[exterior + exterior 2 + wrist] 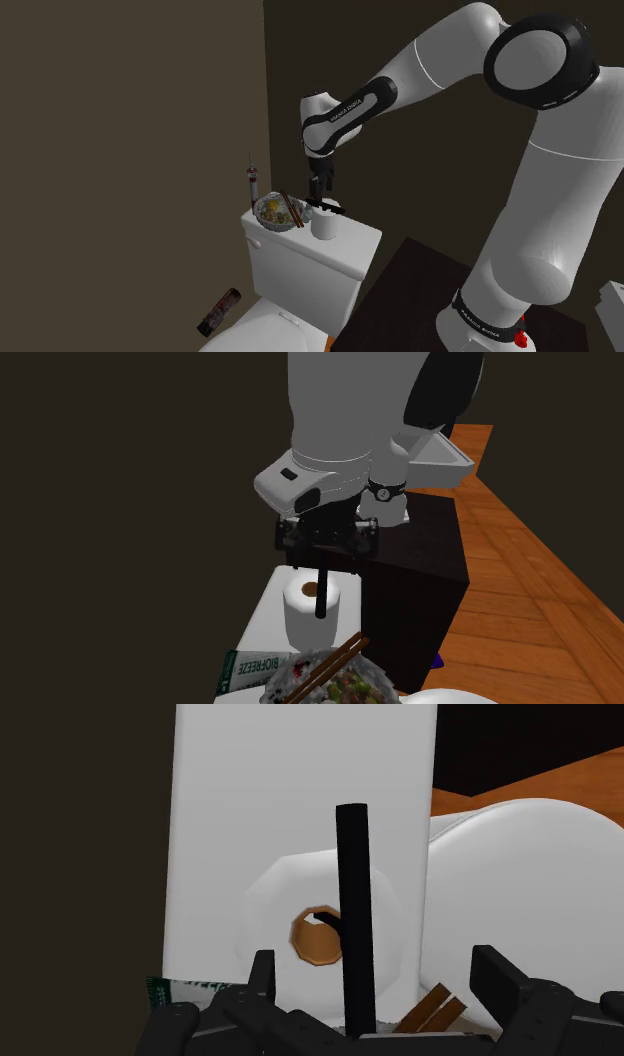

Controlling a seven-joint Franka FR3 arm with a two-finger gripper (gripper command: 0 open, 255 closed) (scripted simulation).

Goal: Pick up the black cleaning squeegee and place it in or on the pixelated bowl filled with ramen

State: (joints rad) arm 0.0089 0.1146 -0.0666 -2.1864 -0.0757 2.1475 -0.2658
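So the shoulder view gives the whole layout: toilet tank against the dark wall, with the bowl of ramen on its lid and a toilet paper roll just beside it on that view's right. The gripper hangs right over the roll. A thin syringe-looking thing stands at the lid's far corner, and there's a can lying on the floor.

What you can also make out from there is the squeegee. In the second exterior view it's a black rod lying across the top of the roll, below the gripper. It's not held yet and rests on the roll, not in the bowl. In the wrist view the fingers sit spread either side of the handle, wide open and not touching it.

The second exterior view also picks up a green-and-white box next to the bowl. Chopsticks slant up out of the noodles toward the roll, between squeegee and bowl.
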